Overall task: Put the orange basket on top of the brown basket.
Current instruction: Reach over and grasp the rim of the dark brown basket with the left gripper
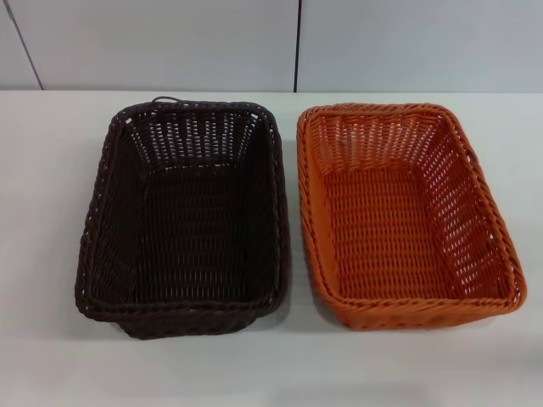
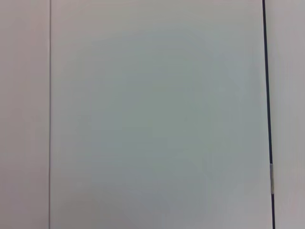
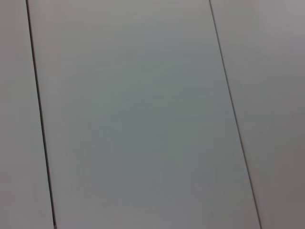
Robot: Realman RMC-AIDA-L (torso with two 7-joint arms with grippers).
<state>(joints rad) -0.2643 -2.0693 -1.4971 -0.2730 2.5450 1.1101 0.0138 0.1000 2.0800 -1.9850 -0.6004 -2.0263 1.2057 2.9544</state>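
The orange basket (image 1: 399,212) sits on the white table on the right in the head view, empty and upright. The brown basket (image 1: 187,216), very dark, sits right beside it on the left, also empty; their long rims nearly touch. Neither gripper nor arm shows in the head view. Both wrist views show only pale wall panels with thin dark seams, no baskets and no fingers.
The white table (image 1: 51,254) spreads around both baskets, with bare surface to the left, right and front. A pale panelled wall (image 1: 170,42) with a dark vertical seam stands behind the table's far edge.
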